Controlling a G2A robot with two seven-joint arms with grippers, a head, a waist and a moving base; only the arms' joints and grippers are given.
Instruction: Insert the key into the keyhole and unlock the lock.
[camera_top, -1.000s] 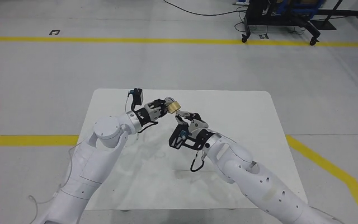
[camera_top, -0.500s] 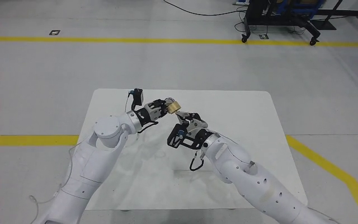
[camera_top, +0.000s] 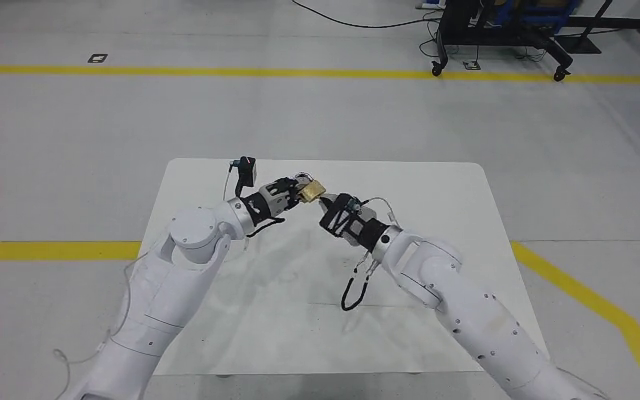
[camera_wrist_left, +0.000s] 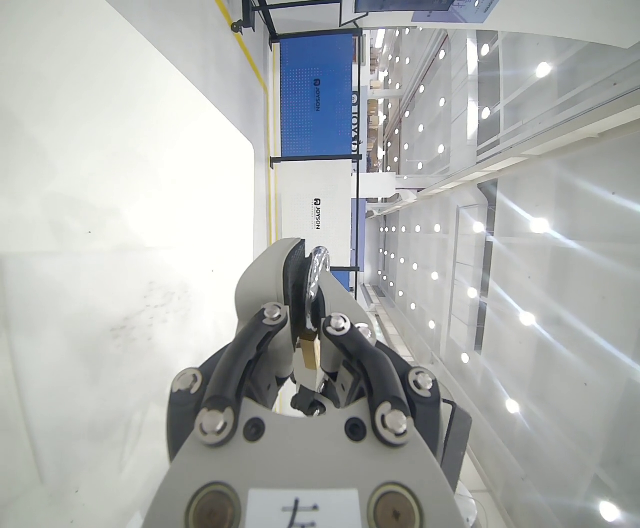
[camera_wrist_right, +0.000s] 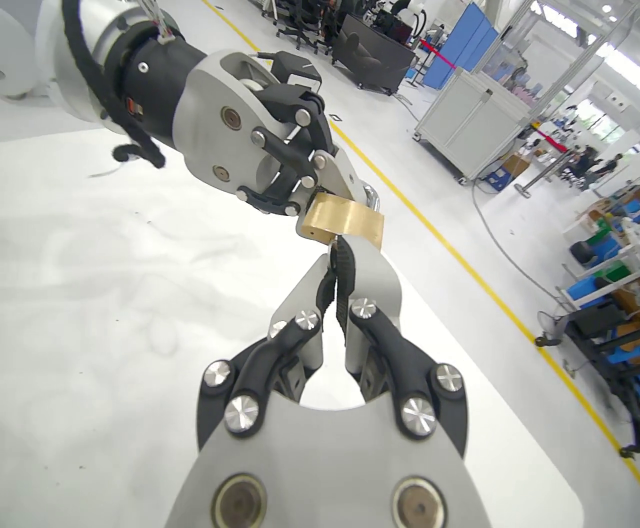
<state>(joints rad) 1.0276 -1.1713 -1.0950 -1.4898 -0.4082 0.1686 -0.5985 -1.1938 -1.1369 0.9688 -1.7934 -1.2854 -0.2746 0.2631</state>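
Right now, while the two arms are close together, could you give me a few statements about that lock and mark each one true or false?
1. The brass padlock is held in the air by the left arm's fingers. True.
2. The padlock rests flat on the white table. False: it is held up above the table.
3. The right arm's fingers are spread wide open. False: they are pinched shut, with their tips against the padlock's underside.
4. The padlock has a silver shackle. True.
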